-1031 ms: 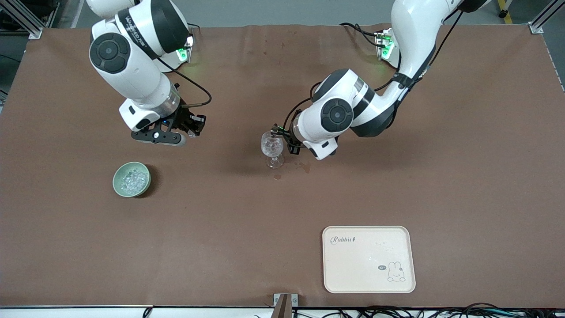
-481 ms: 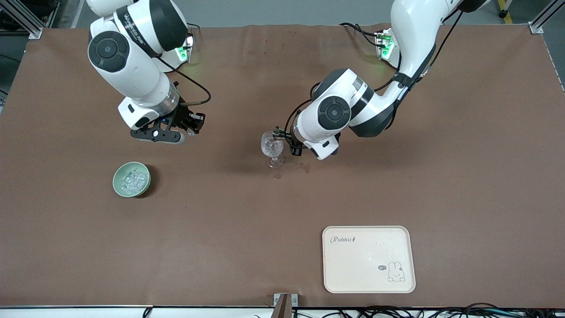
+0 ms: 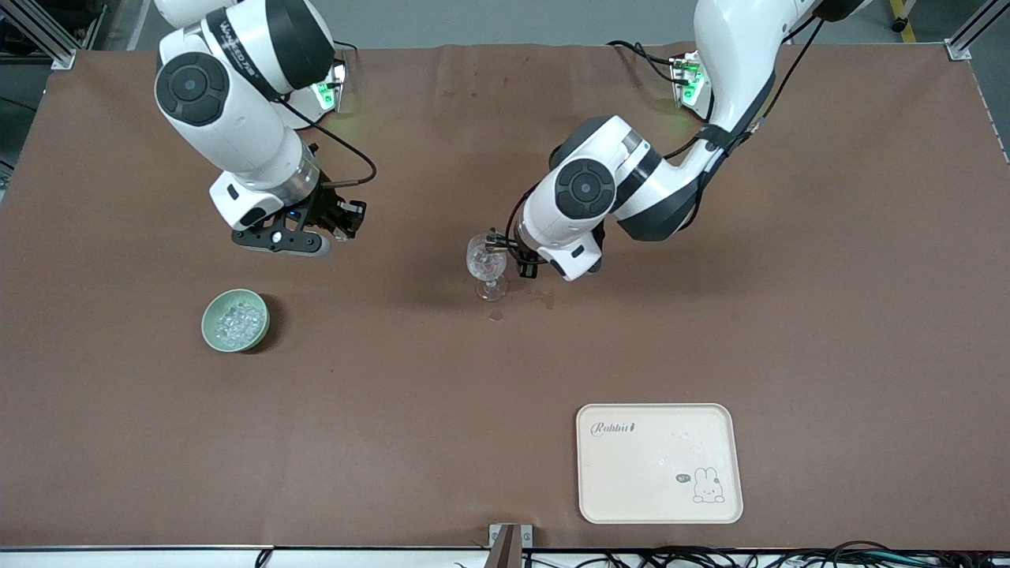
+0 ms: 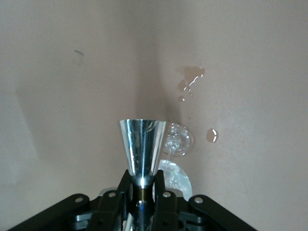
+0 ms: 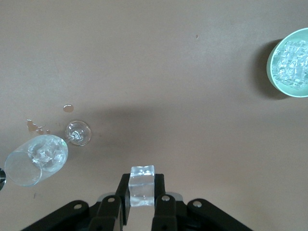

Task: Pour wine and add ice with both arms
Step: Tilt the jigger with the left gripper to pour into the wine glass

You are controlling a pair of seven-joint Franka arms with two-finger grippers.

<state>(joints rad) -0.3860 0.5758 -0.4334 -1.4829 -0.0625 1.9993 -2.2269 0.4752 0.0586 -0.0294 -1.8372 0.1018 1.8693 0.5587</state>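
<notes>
My left gripper (image 3: pixel 505 246) (image 4: pixel 143 175) is shut on the stem of a silver cone-shaped jigger (image 4: pixel 142 147), held level beside the rim of a clear wine glass (image 3: pixel 486 264) (image 4: pixel 177 140) standing mid-table. The glass holds ice chunks (image 5: pixel 45 150); wine is hidden, as the jigger's inside does not show. My right gripper (image 3: pixel 341 227) (image 5: pixel 142 179) hangs above bare table toward the right arm's end, shut on a clear ice cube (image 5: pixel 142 192). The pale green bowl (image 3: pixel 207 319) (image 5: pixel 270 72) of ice (image 3: pixel 238 319) sits nearer the front camera than that gripper.
Wet brownish spots (image 3: pixel 544 298) (image 4: pixel 192 76) lie on the brown cloth by the glass's foot. A cream tray (image 3: pixel 659 464) with a rabbit print lies near the front edge, toward the left arm's end.
The left arm's elbow and wrist have swung a little toward the right arm's end; the jigger stays by the glass. The right arm has stayed almost still with the cube.
</notes>
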